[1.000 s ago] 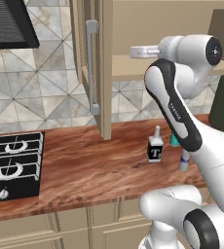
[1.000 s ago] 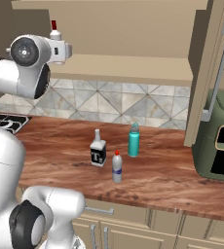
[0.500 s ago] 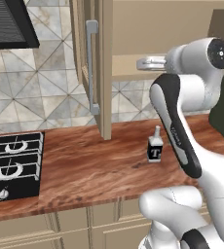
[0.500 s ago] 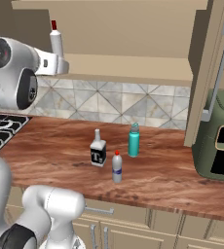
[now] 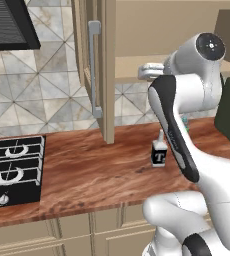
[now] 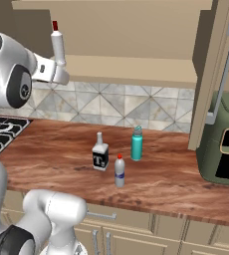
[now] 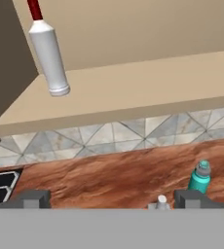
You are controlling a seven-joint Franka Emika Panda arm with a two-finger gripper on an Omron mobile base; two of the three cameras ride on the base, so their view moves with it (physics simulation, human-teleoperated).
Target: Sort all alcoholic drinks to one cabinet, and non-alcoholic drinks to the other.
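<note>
The slender white bottle with a dark red cap (image 6: 57, 42) (image 7: 47, 54) stands upright at the left end of the open cabinet's shelf (image 6: 136, 69) (image 7: 143, 87). My gripper (image 6: 61, 75) (image 5: 146, 71) (image 7: 111, 199) hangs open just below and in front of it, with nothing between the fingers. On the wooden counter stand the squarish "T" bottle (image 6: 100, 154) (image 5: 158, 150), the small clear red-capped bottle (image 6: 119, 172) and the teal bottle (image 6: 137, 144) (image 7: 199, 177). In the left base view the teal bottle is mostly hidden behind my arm.
Open cabinet doors with grey bar handles hang at the left (image 5: 103, 75) and right (image 6: 218, 74) of the shelf. A green appliance (image 6: 221, 144) sits on the counter's right end. The stove (image 5: 12, 165) and range hood (image 5: 7, 25) are at the left.
My hand has dropped and drawn back from the white bottle, which stays standing on the shelf. The jaws stay open. The counter bottles have not moved.
</note>
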